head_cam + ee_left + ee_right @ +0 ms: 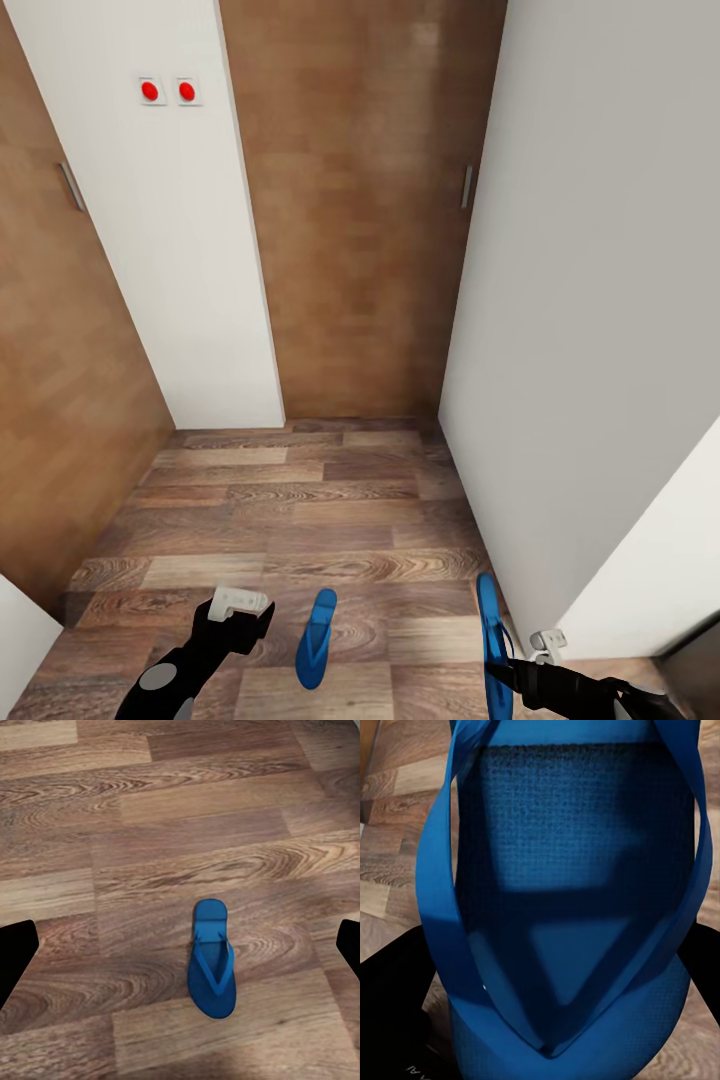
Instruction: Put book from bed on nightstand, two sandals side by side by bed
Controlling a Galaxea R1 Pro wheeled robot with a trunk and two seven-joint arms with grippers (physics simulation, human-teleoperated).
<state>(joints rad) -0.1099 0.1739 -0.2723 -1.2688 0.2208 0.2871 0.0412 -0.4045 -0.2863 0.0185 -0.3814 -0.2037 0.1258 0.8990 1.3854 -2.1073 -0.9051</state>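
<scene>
One blue sandal lies on the floor, pointing near to far, just right of the open, empty left gripper. Right gripper grips the other sandal.

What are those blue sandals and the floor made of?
The sandals look like matte foam or rubber: the right wrist view shows a finely dimpled sole and smooth straps. The floor looks like brown wood planks, with grain swirls and board seams, though it could be printed laminate.
</scene>
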